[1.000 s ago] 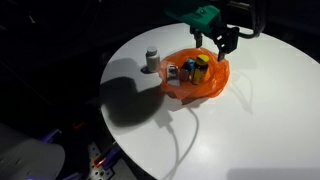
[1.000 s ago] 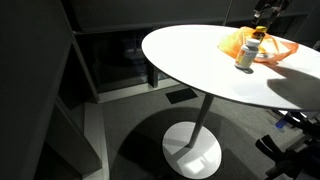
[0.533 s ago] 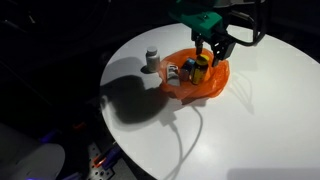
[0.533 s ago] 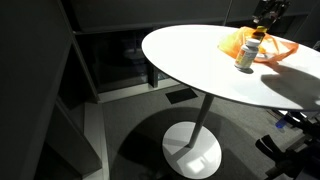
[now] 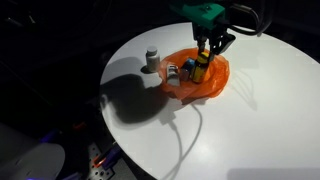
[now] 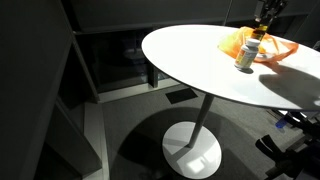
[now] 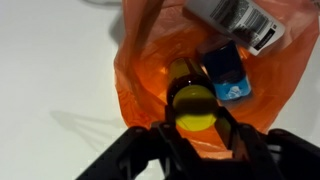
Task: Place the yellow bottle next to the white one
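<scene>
gripper (image 5: 207,58): closed on cap of yellow bottle (image 7: 190,100)
yellow bottle: stood inside orange bag (image 7: 140,70)
white one (image 5: 152,60): stood just outside bag

The hand (image 5: 209,50) is black, beneath a teal-green wrist housing (image 5: 205,12).

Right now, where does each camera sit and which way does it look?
An exterior view: high, looking down on the table and orange bag; gripper shows.
An exterior view: low, distant, looking across the table; gripper at top right.
Wrist view: on the wrist, looking down at the yellow bottle; fingers show.
Both exterior views share the white bottle.
</scene>
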{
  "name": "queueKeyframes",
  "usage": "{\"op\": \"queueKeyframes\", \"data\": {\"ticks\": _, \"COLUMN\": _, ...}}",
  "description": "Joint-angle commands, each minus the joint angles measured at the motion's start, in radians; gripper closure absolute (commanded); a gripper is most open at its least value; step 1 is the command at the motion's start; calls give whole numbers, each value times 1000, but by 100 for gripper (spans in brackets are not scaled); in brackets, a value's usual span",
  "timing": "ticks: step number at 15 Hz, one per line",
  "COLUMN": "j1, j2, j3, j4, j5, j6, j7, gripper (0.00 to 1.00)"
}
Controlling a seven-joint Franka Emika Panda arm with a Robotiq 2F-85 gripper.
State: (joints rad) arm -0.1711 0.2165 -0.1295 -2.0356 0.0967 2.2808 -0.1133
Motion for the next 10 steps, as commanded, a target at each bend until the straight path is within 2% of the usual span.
{"op": "queueKeyframes", "data": {"ticks": 1, "j1": 13, "j2": -47, "j3": 21, "j4": 10, "j5": 7, "j6": -29, "j7": -15, "gripper": 81}}
{"op": "queueKeyframes", "data": {"ticks": 10, "j1": 115, "j2": -197, "j3": 85, "j4": -13, "j5": -45, "j6": -18, "j7": -5, "gripper": 81}}
